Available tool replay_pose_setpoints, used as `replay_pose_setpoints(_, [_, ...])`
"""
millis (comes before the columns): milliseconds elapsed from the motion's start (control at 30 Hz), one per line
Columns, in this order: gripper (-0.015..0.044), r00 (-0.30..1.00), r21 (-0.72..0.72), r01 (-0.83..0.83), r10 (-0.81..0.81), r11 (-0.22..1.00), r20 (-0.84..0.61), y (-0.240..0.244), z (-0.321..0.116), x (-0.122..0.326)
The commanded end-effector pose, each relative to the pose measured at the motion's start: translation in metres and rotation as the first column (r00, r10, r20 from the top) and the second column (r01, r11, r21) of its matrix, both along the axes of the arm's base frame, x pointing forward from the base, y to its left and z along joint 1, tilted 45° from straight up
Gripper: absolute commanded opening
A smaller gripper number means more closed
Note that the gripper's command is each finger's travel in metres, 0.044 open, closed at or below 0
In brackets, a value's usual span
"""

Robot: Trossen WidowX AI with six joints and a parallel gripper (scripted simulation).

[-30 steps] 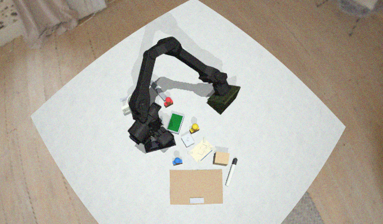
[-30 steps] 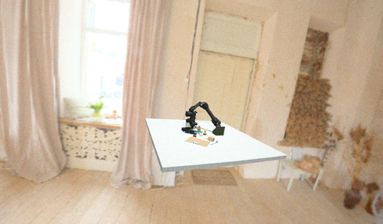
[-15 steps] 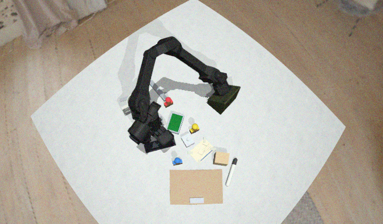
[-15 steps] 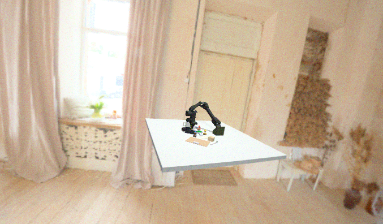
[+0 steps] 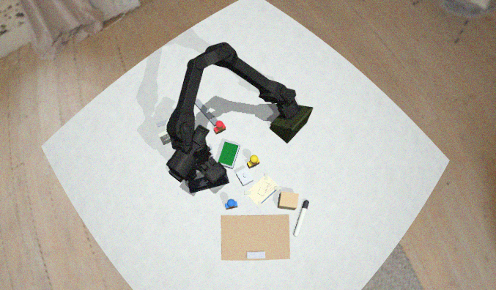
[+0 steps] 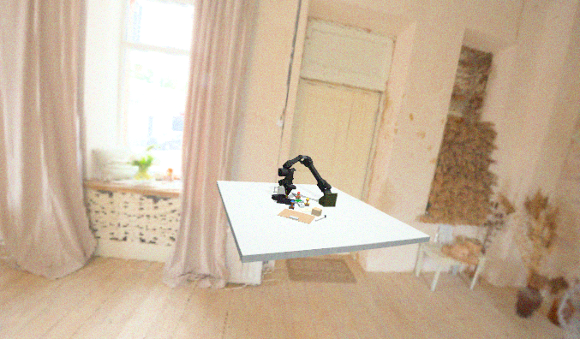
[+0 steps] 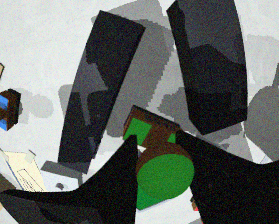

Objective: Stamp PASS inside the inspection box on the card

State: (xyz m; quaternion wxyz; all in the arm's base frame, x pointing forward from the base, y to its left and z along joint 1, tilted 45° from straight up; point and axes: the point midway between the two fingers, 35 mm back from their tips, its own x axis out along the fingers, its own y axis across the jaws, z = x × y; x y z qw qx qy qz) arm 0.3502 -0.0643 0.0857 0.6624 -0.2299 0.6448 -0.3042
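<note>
My gripper is shut on a stamp with a round green knob, brown body and green-marked base. Its knob faces the wrist camera. In the top view the arm hides the fingertips and held stamp, left of the pad; its height above the bench is unclear. The green ink pad lies uncovered. The white lid with a small knob lies between pad and card. The cream card lies taped down, with thin dark lines and a box outline. No lettering is readable.
A red stamp, yellow stamp and blue stamp stand around the pad and card. A wooden block and marker are right of the card. A tan board lies in front. A grey strip lies behind the red stamp.
</note>
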Motion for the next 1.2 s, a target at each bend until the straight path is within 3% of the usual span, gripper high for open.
replay_pose_setpoints(0, [0.0, 1.0, 0.004, 0.002, -0.002, 1.0, 0.008, 0.002, 0.003, 0.001])
replay_pose_setpoints(1167, [0.0, 1.0, 0.004, 0.002, -0.002, 1.0, 0.007, 0.014, 0.015, 0.001])
